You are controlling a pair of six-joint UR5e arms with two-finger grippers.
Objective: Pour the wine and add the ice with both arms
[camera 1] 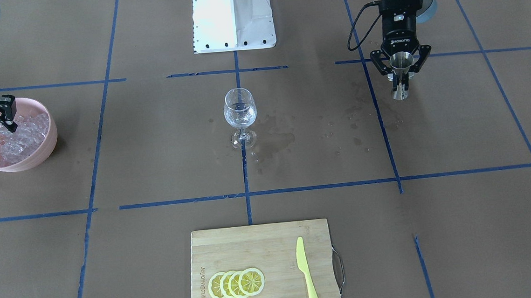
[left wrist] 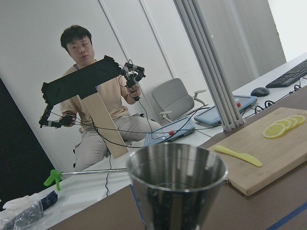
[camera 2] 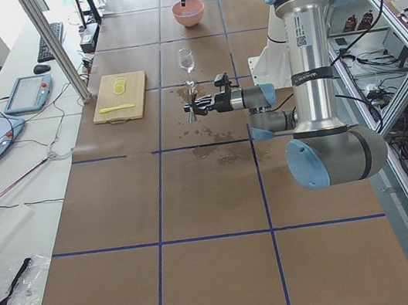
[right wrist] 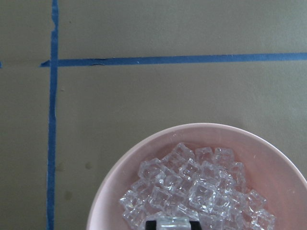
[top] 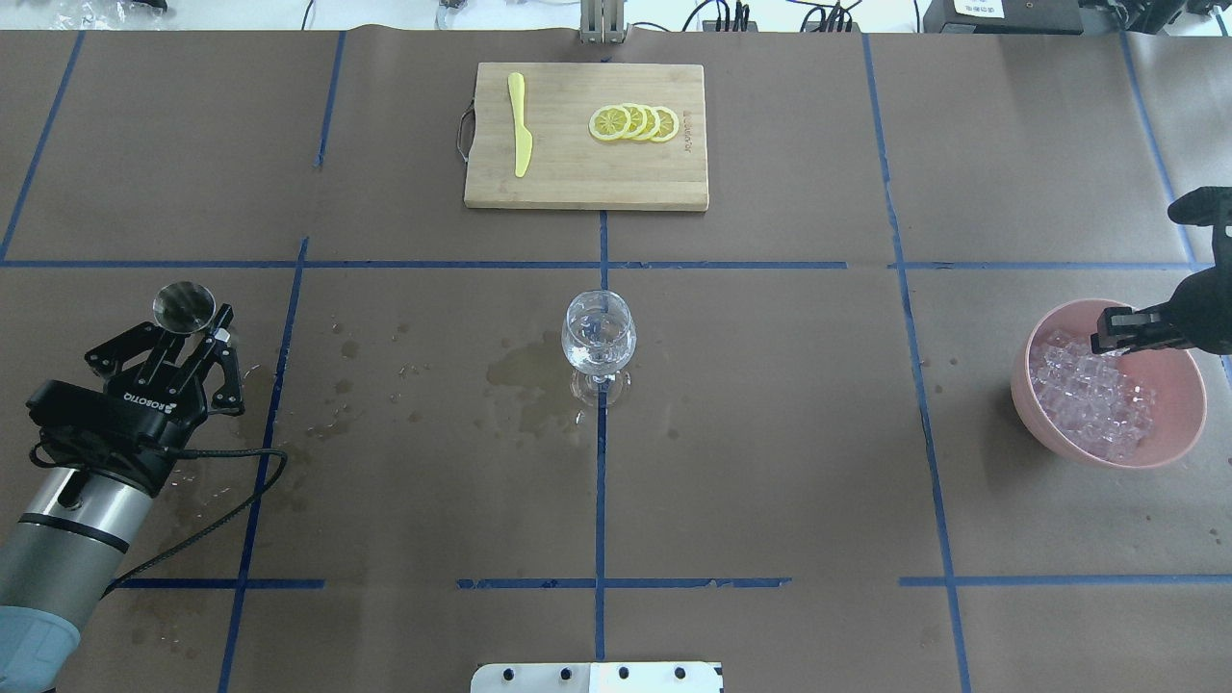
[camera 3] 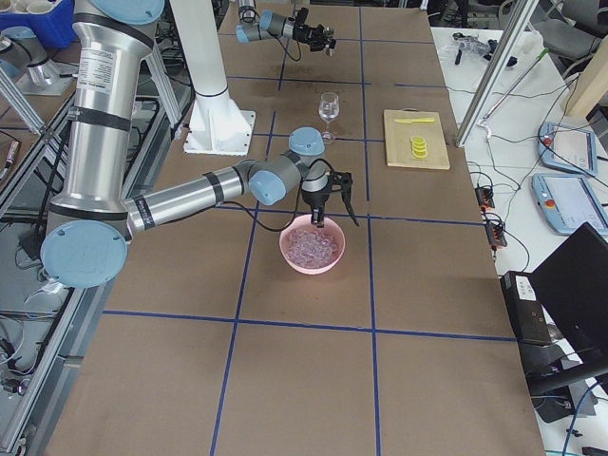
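The left tool [camera 1: 401, 81] is clamped on a steel measuring cup [camera 1: 402, 61], held upright off to one side, presumably so nothing drips. A little wine [camera 1: 240, 119] sits in the glass [camera 1: 239, 105] in the middle of the surface. The right tool [camera 1: 7, 124] is above the ice [camera 1: 28, 133] in the pink bowl [camera 1: 37, 156], seemingly pinching one cube to carry over.

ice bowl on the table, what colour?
Plain pink bowl, no pattern. It shows best in the overhead exterior view.
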